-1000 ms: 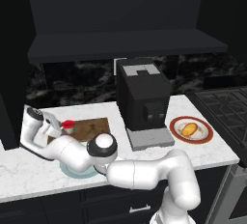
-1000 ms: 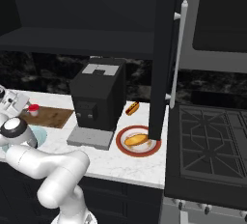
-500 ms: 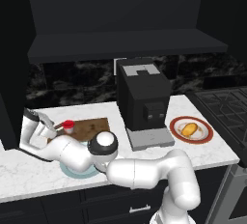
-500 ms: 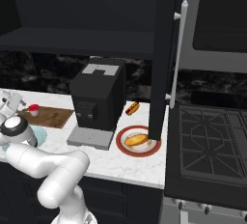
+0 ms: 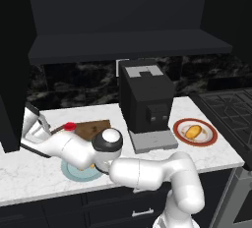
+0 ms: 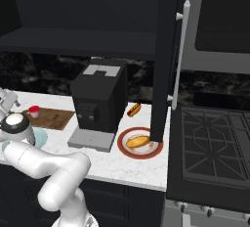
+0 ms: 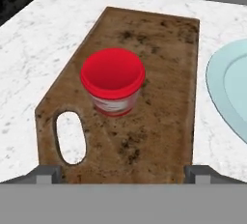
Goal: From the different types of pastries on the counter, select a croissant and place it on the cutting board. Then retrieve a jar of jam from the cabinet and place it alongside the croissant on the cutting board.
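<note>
The jar of jam [image 7: 113,80], red-lidded with a pale body, stands upright on the brown cutting board [image 7: 159,121], near its slot handle hole. My gripper [image 7: 123,174] is open, its fingertips [image 7: 46,172] wide apart short of the board's handle end, holding nothing. From the left base view the gripper [image 5: 38,123] hovers left of the jar [image 5: 69,126] and board [image 5: 96,127]. The right base view has the jar [image 6: 33,109] on the board [image 6: 51,118]. A golden pastry [image 6: 138,141] lies on a red-rimmed plate [image 6: 151,151], and a hot dog [image 6: 134,109] lies behind it on the counter [image 6: 122,165].
A round light-blue plate [image 5: 74,172] sits in front of the board, partly under my arm. The black coffee machine [image 5: 146,103] stands right of the board. The dark cabinet shelf [image 5: 128,45] hangs overhead. A stove [image 6: 215,143] is at the far right.
My hand has backed a little to the left, away from the jar. The jar stays standing on the board.
</note>
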Robot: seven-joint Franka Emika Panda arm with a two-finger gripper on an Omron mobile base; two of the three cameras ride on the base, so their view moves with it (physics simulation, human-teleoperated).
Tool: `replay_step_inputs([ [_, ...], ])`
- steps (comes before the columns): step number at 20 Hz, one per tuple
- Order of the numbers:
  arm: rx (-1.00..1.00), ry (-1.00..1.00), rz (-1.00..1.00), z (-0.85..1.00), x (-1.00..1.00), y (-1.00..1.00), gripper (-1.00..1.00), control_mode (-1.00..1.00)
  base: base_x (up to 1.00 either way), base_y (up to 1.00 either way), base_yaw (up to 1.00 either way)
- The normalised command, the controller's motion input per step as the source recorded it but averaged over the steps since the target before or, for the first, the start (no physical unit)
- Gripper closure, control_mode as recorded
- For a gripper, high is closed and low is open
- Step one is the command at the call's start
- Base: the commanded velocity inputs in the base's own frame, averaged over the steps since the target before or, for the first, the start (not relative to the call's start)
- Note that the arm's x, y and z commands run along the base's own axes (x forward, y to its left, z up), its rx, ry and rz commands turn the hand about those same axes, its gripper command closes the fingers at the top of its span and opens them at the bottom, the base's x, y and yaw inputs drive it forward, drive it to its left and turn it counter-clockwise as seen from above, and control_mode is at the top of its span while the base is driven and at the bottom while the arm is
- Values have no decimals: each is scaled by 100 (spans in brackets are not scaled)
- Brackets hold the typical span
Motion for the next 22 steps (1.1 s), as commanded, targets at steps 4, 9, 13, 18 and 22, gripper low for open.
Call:
replay_step_inputs([
  [4, 16, 0, -10, -35, -51, -21, -100, -100, 0, 0, 0],
  [9, 6, 0, -16, -49, -55, -55, -100, -100, 0, 0, 0],
  [13, 10, -5, -13, -20, -51, -66, -100, -100, 0, 0, 0],
  [18, 11, -15, -8, 0, -67, -47, -100, -100, 0, 0, 0],
  [22, 8, -16, -5, 0, -76, -36, -100, -100, 0, 0, 0],
])
